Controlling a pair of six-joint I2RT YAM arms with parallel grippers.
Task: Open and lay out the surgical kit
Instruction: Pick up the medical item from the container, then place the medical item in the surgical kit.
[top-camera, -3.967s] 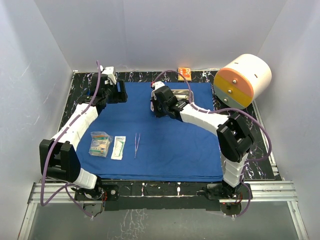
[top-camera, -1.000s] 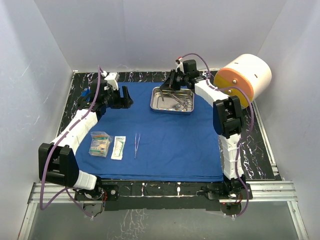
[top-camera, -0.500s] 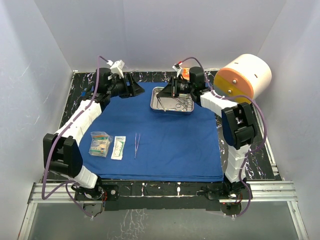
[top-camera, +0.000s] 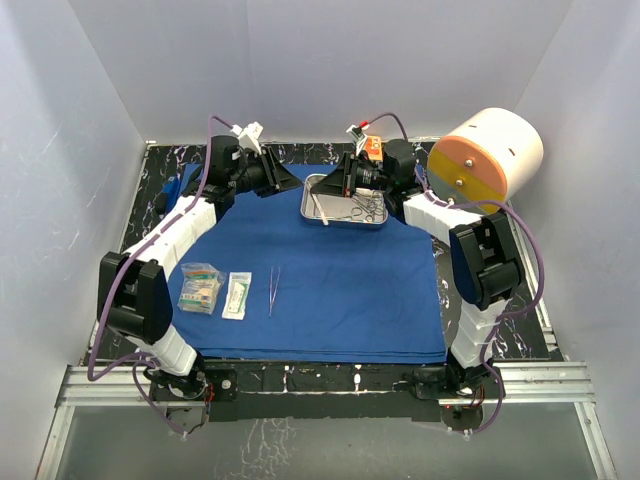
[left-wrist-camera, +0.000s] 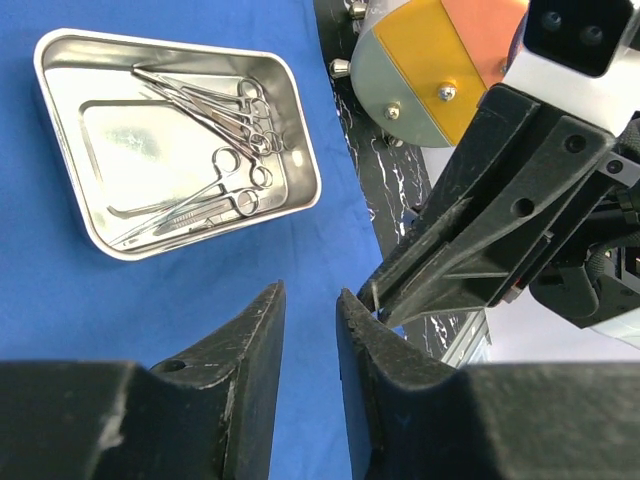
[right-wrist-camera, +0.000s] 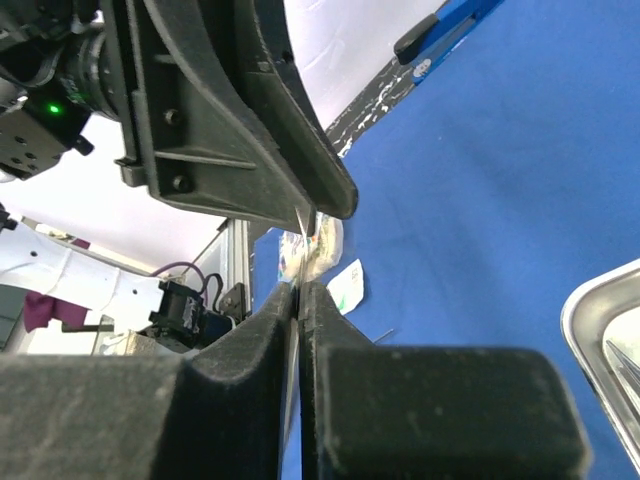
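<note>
Left jaws have swung toward the tray (left-wrist-camera: 130, 140), narrowed to a slim empty gap. Right jaws pinch a steel tool (top-camera: 318, 205) above that tray on the cloth (top-camera: 340, 280).

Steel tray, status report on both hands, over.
Left hand open, empty. Right hand shut on thin steel tool. Tray on blue cloth, clamps inside. Steel tool between the hands.

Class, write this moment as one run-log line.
right pincer: shut on thin steel tool, near tray | left pincer: open, empty | cloth: spread flat
</note>
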